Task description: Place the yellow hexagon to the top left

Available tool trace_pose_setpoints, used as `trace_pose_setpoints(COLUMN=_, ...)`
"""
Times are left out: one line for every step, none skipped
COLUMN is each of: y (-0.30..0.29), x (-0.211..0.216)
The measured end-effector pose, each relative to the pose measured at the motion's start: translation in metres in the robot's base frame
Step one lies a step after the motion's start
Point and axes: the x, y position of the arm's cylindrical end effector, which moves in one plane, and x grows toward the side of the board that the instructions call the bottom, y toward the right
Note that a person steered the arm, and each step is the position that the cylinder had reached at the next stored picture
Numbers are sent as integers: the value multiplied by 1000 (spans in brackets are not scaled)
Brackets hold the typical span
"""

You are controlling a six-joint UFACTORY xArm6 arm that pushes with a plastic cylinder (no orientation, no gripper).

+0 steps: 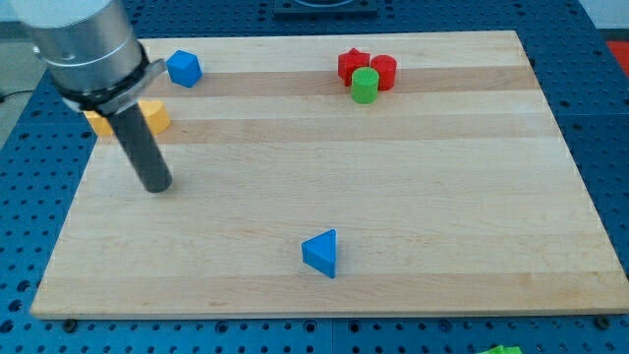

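A yellow block, its shape mostly hidden by the arm, lies near the board's top left (154, 115); a second yellow piece (99, 122) shows on the arm's left side, and I cannot tell whether it is the same block. My tip (157, 186) rests on the board just below the yellow block, a little apart from it. A blue hexagon-like block (184, 68) lies above the yellow one, near the top edge.
A red star (352, 66), a red cylinder (384, 71) and a green cylinder (366, 86) cluster at the top centre-right. A blue triangle (321, 253) lies at the bottom centre. The wooden board (442, 177) sits on a blue perforated table. A green bit (503, 349) shows at the bottom edge.
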Motion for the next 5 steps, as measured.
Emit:
trace_pose_setpoints(y=-39, x=11)
trace_pose_setpoints(y=-76, x=3)
trace_pose_setpoints(y=-92, x=-10)
trace_pose_setpoints(y=-91, x=-20)
trace_pose_setpoints(y=-91, x=-60)
